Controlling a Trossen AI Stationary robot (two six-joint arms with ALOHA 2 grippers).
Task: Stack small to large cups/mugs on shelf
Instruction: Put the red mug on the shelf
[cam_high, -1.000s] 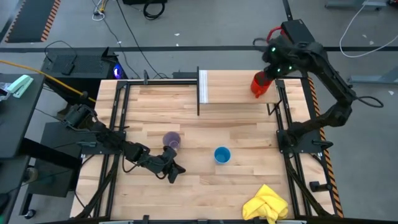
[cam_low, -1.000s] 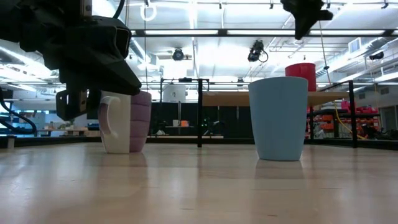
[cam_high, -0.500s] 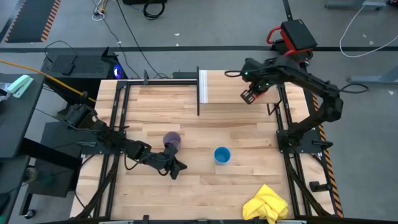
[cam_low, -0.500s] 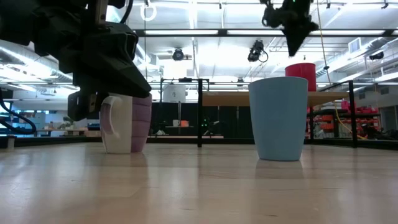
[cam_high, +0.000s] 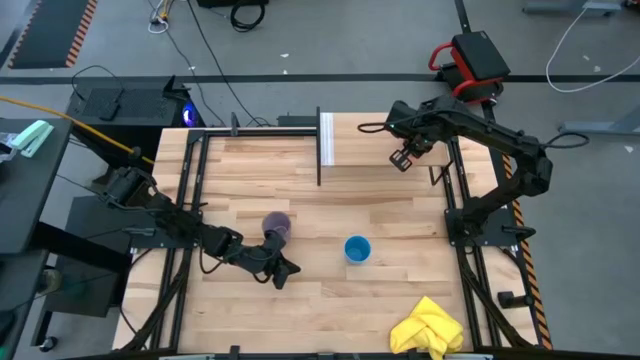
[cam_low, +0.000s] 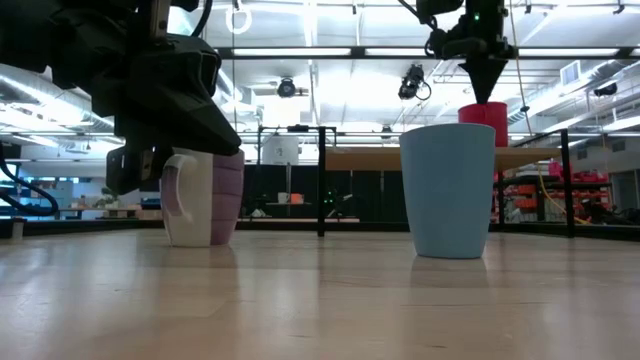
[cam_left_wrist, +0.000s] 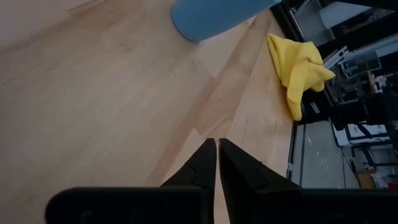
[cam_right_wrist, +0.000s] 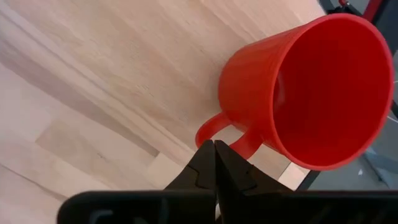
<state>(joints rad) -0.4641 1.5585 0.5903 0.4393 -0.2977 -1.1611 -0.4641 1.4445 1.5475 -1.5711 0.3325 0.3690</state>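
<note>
Mug in red (cam_right_wrist: 305, 93), upright and open-mouthed, stands on the shelf (cam_high: 370, 150), the raised board at about one o'clock of the tabletop (cam_high: 330, 300); in the high view the right arm hides it, but the low view shows it up on the board, behind the blue cup (cam_high: 357, 248). It looks like a stiff, glossy, light shell that a firm squeeze should not crush, though the smooth wall could slip. The surest hold is probably one finger inside and one outside the rim, on the side away from the handle loop, which looks too narrow to pinch cleanly. The right gripper (cam_right_wrist: 214, 144) hangs over the shelf just beside that handle, fingers pressed together on nothing. The blue cup stands on the tabletop near the centre, toward four o'clock. The purple mug (cam_high: 276, 226), pale handle outward in the low view, stands toward nine o'clock. Both look equally rigid and light, and none is nested yet. The left gripper (cam_high: 280, 272) waits low at seven o'clock, just beside the purple mug, its fingers closed to a hairline and empty. A yellow cloth (cam_high: 430, 328) lies crumpled at five o'clock
</note>
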